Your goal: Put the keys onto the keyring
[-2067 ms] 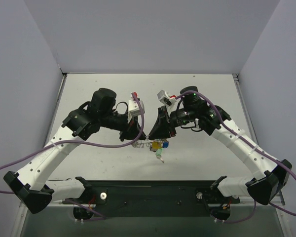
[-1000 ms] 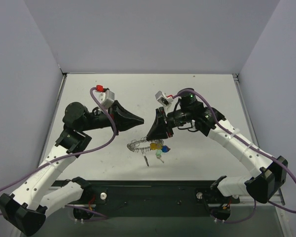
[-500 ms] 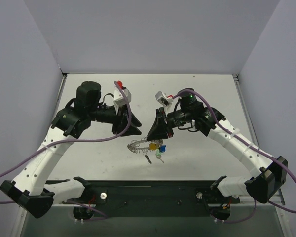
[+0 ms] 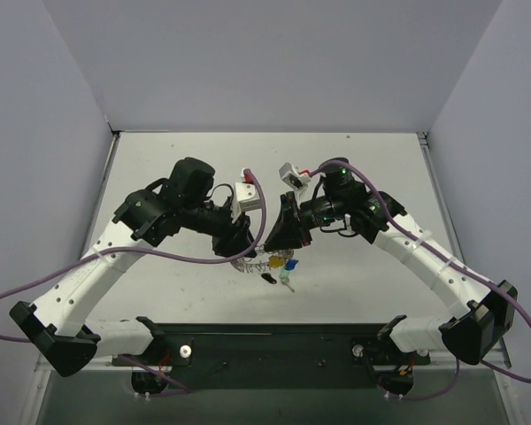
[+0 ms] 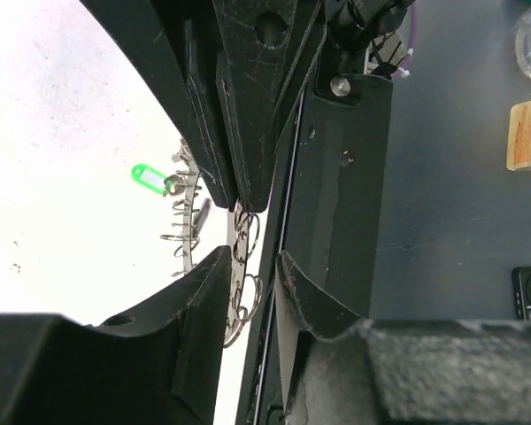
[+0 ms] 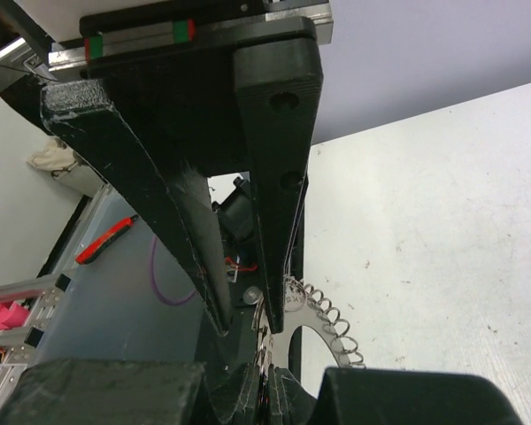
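Observation:
The keyring (image 4: pixel 250 259) is a silvery ring with a coiled rim, held well above the white table (image 4: pixel 354 168) near its front middle. My right gripper (image 4: pixel 278 241) is shut on its right edge; in the right wrist view the keyring (image 6: pixel 329 329) leaves the right gripper (image 6: pixel 285 386) at the bottom. My left gripper (image 4: pixel 240 245) is open, a finger on each side of the keyring (image 5: pixel 242 241) seen edge-on. Yellow (image 4: pixel 274 261), blue (image 4: pixel 291 265) and green (image 4: pixel 287 280) keys hang below the ring. A dark key (image 4: pixel 267 277) hangs beside them. The green key (image 5: pixel 142 175) also shows in the left wrist view.
The black base bar (image 4: pixel 274 350) runs along the near table edge, right below the keys. Purple cables (image 4: pixel 35 297) loop off both arms. Grey walls close the table's back and sides. Off the table edge, a wooden block (image 5: pixel 527 133) shows in the left wrist view.
My left arm swung in from the left to the keyring, and its jaws went from shut to open around the ring. The right arm stayed still, holding the ring.

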Controlling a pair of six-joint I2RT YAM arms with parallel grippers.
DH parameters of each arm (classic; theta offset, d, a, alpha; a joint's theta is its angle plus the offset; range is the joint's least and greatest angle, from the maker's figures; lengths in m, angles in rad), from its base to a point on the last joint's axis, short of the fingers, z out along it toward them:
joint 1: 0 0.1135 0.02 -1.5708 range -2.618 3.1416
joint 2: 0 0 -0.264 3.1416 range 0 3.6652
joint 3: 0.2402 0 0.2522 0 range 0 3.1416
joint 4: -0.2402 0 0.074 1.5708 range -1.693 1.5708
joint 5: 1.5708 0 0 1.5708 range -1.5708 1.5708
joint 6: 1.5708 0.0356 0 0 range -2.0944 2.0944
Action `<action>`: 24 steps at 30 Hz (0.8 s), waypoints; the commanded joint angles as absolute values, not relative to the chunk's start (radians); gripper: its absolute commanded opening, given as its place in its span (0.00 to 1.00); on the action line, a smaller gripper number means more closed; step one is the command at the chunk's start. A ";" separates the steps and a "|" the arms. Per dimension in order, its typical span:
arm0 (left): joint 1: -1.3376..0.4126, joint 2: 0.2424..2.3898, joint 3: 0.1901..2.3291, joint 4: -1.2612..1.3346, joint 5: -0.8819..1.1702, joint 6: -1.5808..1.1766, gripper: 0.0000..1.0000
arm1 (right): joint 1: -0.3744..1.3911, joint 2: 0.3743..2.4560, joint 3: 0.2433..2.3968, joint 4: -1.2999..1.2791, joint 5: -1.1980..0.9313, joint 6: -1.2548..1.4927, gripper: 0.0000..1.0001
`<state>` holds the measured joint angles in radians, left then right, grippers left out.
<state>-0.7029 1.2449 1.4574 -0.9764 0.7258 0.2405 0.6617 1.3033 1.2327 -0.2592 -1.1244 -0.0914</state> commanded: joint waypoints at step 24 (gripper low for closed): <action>-0.753 1.255 1.491 -0.792 0.615 0.176 0.00 | 0.661 1.302 1.273 -0.242 -1.163 -0.114 0.00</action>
